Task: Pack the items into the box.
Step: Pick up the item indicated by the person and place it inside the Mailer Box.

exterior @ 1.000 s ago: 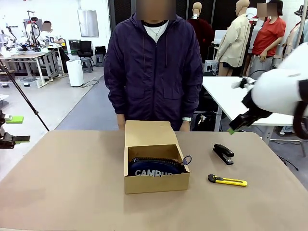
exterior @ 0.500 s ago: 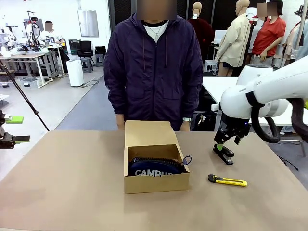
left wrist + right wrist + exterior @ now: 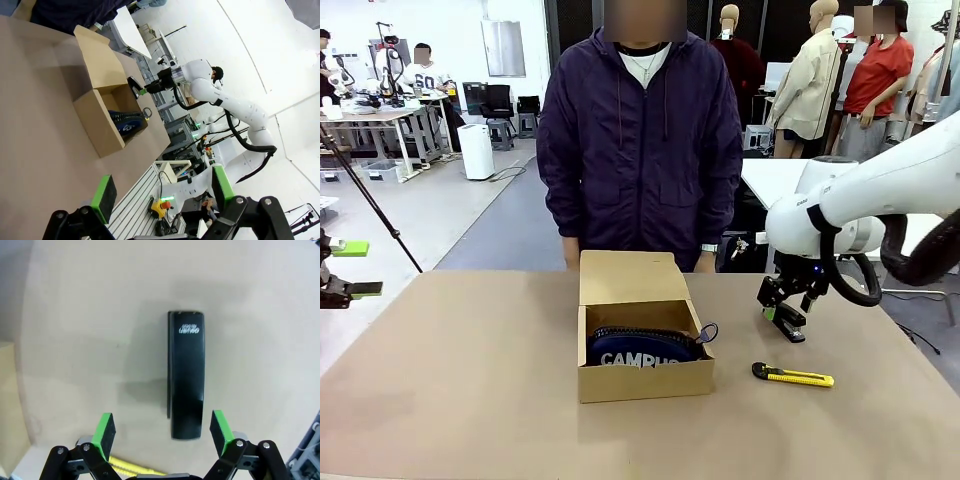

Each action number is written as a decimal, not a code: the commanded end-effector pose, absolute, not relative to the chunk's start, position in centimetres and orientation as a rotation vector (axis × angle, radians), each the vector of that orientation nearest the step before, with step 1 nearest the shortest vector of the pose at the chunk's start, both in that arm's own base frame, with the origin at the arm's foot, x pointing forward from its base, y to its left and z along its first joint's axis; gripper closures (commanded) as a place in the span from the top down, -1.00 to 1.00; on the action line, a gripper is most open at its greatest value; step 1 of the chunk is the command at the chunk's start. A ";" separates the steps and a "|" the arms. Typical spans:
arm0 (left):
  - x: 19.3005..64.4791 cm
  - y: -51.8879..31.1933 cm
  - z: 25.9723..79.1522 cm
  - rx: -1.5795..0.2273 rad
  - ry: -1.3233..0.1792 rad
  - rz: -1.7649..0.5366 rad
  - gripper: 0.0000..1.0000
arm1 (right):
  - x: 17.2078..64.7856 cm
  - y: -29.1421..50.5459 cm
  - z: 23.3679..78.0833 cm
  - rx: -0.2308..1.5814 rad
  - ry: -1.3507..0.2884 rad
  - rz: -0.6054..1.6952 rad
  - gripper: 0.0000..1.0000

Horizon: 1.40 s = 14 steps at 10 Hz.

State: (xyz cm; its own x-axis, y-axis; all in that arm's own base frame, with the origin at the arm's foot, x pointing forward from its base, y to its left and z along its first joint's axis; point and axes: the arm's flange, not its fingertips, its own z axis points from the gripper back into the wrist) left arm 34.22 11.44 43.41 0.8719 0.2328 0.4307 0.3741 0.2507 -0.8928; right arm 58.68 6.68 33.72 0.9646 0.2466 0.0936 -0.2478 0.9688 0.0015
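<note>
Brought down since a second ago, the right fingers are held open over the black stapler, which is laid on the worktop right of the box, its long axis crossing their closing line.

Pouch in box, stapler right

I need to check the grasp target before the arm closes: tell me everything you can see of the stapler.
The stapler is small, slim and black, glossy like plastic, with pale print near one end of its top. It looks closed and lies flat on the table, right of the box and beyond the knife, touching neither. The right gripper hangs open just above it; its pads are clear of it in the wrist view.
</note>
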 end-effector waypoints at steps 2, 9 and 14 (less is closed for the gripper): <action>33.9 11.6 43.8 -1.337 -0.532 -0.099 1.00 | 61.0 6.9 32.3 -0.047 -0.095 0.212 1.00; 33.9 11.6 43.8 -1.337 -0.532 -0.099 1.00 | 62.5 6.7 30.6 -0.068 -0.095 0.194 -0.20; 33.9 11.6 43.8 -1.337 -0.532 -0.099 1.00 | 62.3 6.6 30.4 -0.134 -0.154 0.177 -1.00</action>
